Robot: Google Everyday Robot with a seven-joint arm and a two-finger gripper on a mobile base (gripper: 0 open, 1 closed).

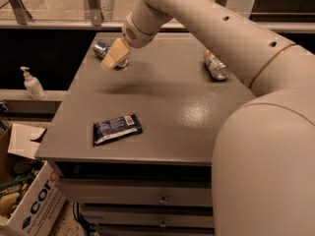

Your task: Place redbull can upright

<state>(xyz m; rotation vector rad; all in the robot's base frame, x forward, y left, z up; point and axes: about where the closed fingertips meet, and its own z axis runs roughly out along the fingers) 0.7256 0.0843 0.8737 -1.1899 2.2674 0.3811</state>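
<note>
The redbull can (101,48), slim and silver-blue, lies on its side at the far left corner of the grey table (167,107). My gripper (112,58) hangs at the end of the cream arm, in front of the can's middle, and hides part of it. I cannot tell whether it touches the can.
A wider white-green-red can (216,65) lies on its side at the far right. A dark blue snack bag (117,128) lies flat near the front left. A soap dispenser (31,82) stands on a ledge at left. A cardboard box (24,200) sits on the floor.
</note>
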